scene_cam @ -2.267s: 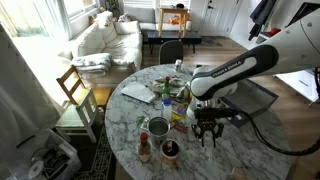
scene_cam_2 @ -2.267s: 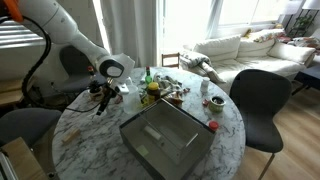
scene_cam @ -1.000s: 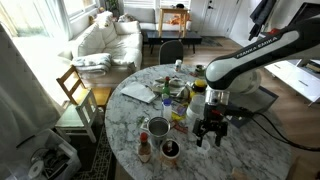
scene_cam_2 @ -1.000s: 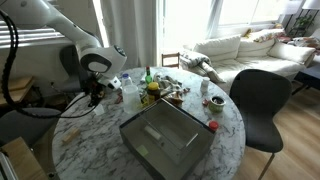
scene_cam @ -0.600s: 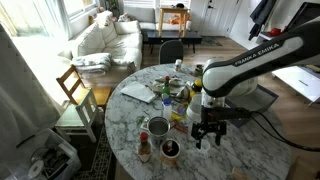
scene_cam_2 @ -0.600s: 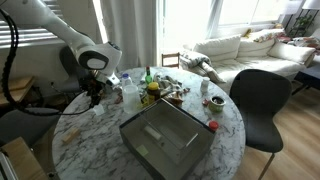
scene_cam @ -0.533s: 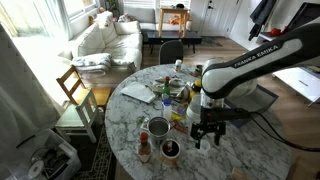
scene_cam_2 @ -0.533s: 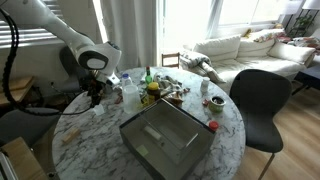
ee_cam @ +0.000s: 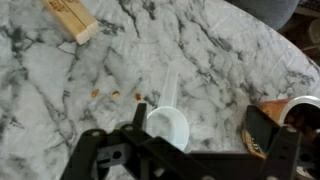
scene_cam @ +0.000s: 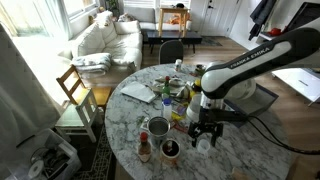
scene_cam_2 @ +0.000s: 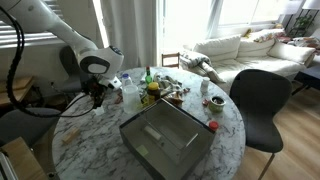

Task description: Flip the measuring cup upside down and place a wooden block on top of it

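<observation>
The measuring cup sits low in the wrist view inside the spread, empty end effector, handle pointing up-frame; wooden block upper left

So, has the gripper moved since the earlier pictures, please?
Yes: in an exterior view the gripper has edged left, toward the dark jar.

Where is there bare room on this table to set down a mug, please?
Bare marble lies between the claw and the grey tray, and between block and cup in the wrist view. Around the bottles it is crowded.
</observation>
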Robot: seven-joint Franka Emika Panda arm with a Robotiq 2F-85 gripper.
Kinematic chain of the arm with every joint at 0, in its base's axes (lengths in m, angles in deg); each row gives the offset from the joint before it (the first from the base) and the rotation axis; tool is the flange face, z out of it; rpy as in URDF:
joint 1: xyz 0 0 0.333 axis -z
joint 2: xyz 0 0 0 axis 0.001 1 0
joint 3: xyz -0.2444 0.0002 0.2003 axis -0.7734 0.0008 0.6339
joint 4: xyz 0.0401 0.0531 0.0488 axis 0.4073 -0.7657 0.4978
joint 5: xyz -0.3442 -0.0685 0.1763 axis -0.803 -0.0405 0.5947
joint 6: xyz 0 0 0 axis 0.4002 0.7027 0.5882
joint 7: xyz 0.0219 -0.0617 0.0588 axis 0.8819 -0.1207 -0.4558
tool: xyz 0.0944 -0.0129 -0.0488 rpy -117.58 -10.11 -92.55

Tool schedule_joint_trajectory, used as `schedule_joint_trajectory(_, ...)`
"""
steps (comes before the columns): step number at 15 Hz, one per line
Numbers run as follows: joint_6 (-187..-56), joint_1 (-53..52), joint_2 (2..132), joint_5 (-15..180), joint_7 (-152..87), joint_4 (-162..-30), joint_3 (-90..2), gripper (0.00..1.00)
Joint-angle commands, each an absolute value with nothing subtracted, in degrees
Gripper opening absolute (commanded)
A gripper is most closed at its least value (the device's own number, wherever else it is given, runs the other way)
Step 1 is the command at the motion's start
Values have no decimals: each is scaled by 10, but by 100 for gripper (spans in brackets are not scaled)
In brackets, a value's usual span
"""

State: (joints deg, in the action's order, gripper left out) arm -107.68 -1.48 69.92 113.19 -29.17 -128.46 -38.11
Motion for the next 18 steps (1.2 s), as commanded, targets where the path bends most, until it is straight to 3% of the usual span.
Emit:
schedule_joint_trajectory(1,-1088,9,705,1202,-333,-1295,-370,100)
schedule_joint_trajectory(12,-1169,6,730,1219,-369,-1302,-373,100)
schedule_joint_trajectory(18,-1148,-2,705,1185,-312,-1328,-383,100)
